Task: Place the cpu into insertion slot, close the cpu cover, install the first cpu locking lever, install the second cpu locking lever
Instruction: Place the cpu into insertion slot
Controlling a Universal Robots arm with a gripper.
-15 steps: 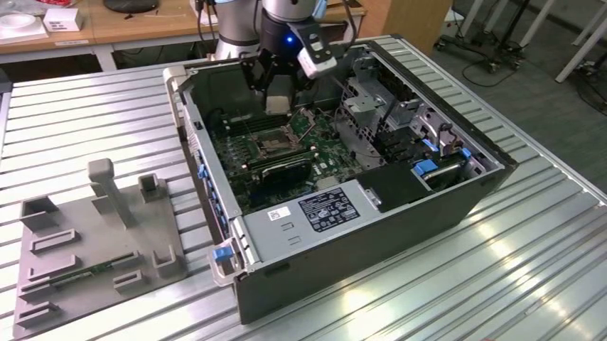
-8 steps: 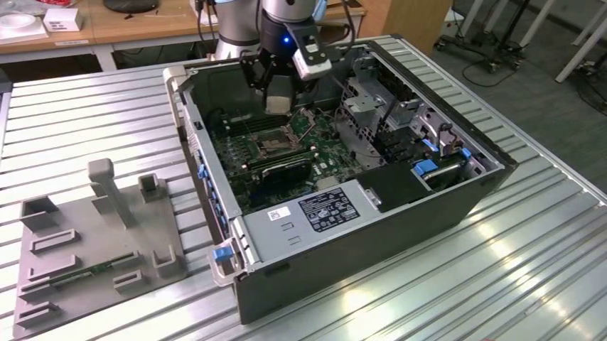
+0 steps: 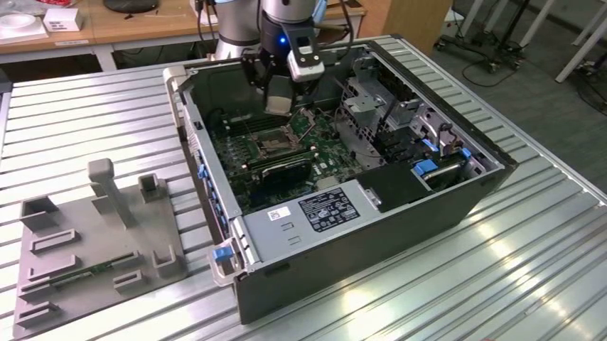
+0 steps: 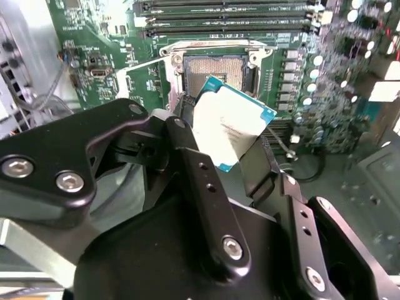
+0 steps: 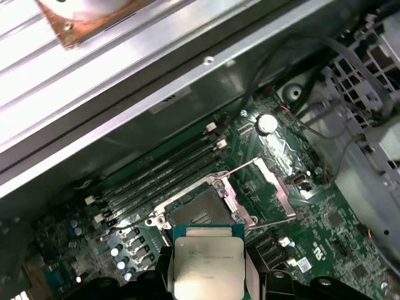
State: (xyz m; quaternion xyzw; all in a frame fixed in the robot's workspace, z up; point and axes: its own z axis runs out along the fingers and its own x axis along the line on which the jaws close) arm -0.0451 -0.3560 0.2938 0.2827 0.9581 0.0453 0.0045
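My gripper (image 3: 278, 99) hangs inside the open computer case, a little above the motherboard, shut on the cpu (image 4: 228, 122). The cpu is a small square chip with a dull metal top and sits tilted between the black fingers (image 4: 259, 159). In the first wrist view the cpu (image 5: 206, 265) shows its flat top, just short of the insertion slot (image 5: 200, 211). The insertion slot (image 4: 215, 69) is uncovered, its tan pin field bare. The cpu cover (image 5: 265, 187), a thin silver frame, stands swung open at the slot's side. In the exterior view the slot (image 3: 275, 145) lies below the gripper.
Long black memory slots (image 4: 225, 15) run along one side of the socket. A grey box with a black label (image 3: 323, 209) and a metal drive cage (image 3: 379, 106) crowd the case. A grey fixture plate (image 3: 95, 241) lies on the ribbed table at the exterior view's left.
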